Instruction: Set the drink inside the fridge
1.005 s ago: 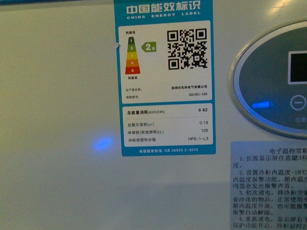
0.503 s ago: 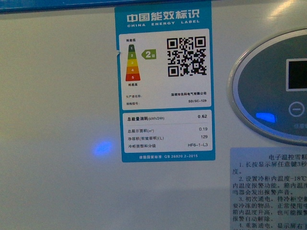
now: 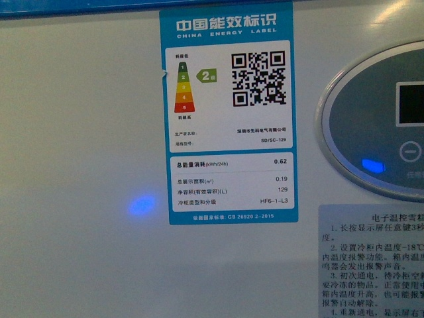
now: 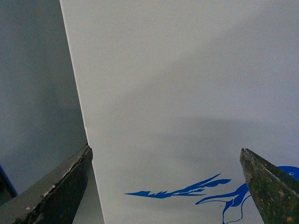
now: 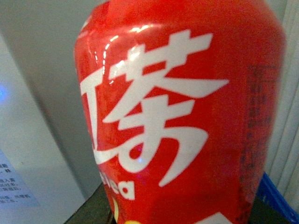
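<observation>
Closest to the lens, in the right wrist view, the drink (image 5: 177,116) fills almost the whole picture. Its red label with large white lettering is slightly blurred. Dark parts of the right gripper (image 5: 182,212) show on either side of the bottle's lower part, so it appears to be clasped there, though the fingertips themselves are hidden.

The left gripper (image 4: 166,186) stands wide apart with nothing between its two worn, dark fingertips (image 4: 70,182). Just beyond them is a white wall of the fridge (image 4: 187,70), with part of its blue print (image 4: 187,191) showing.

The front view is pressed up against the fridge's white face. A blue and white energy label (image 3: 228,112) sits in the middle, with an oval grey control panel (image 3: 377,126) to its right and a printed instruction sticker (image 3: 371,258) below that. A soft blue glow (image 3: 142,205) reflects off the paint. A thin strip of the blue rim (image 3: 66,5) runs along the very top. The lid and the baskets are out of sight.

The step appears to be carrying the bottle to the cooler. The next move likely calls for raising the drink above the rim. The free left arm would slide the lid if it is closed, which cannot be told from here.
</observation>
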Robot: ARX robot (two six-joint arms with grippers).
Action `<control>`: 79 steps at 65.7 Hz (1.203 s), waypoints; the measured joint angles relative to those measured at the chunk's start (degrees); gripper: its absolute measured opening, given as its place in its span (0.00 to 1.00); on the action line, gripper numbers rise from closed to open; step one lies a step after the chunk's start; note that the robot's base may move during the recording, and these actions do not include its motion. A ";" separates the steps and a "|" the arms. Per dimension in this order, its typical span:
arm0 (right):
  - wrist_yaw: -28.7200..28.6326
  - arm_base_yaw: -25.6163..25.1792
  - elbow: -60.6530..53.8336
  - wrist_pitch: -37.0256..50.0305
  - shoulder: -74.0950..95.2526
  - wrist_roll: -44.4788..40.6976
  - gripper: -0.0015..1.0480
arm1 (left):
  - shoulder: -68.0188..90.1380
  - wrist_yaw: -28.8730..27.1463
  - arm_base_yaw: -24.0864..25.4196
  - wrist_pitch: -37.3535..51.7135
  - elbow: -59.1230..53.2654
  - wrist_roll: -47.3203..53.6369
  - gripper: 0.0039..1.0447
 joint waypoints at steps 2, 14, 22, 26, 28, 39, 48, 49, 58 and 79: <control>0.02 0.00 0.00 0.00 0.00 0.00 0.35 | 0.00 0.00 0.00 0.00 0.00 0.00 0.92; 0.04 0.04 0.00 0.00 0.00 0.02 0.35 | 0.00 0.00 0.00 0.00 0.00 0.00 0.92; 0.04 0.04 -0.52 -0.04 0.00 0.00 0.35 | 0.00 0.00 0.00 0.00 0.00 0.00 0.92; 0.04 0.04 -0.57 -0.04 0.00 0.00 0.35 | 0.00 0.00 0.00 0.00 0.00 0.00 0.92; 0.04 0.04 -0.57 -0.04 0.00 0.00 0.35 | 0.00 0.00 0.00 0.00 0.00 -0.04 0.92; 0.04 0.04 -0.57 -0.04 -0.02 0.00 0.35 | 0.00 0.02 0.00 0.00 0.00 0.00 0.92; 0.04 0.04 -0.57 -0.04 -0.02 0.00 0.35 | 0.00 0.00 0.00 0.00 0.00 -0.02 0.92; 0.04 0.04 -0.57 -0.04 0.00 0.02 0.35 | 0.00 -0.02 0.00 0.00 0.00 -0.02 0.92; 0.04 0.04 -0.55 -0.04 -0.02 0.00 0.35 | 0.00 -0.02 0.00 0.00 0.00 0.00 0.92; 0.04 0.04 -0.55 -0.04 -0.02 0.00 0.35 | 0.00 0.00 0.00 0.00 0.00 0.00 0.92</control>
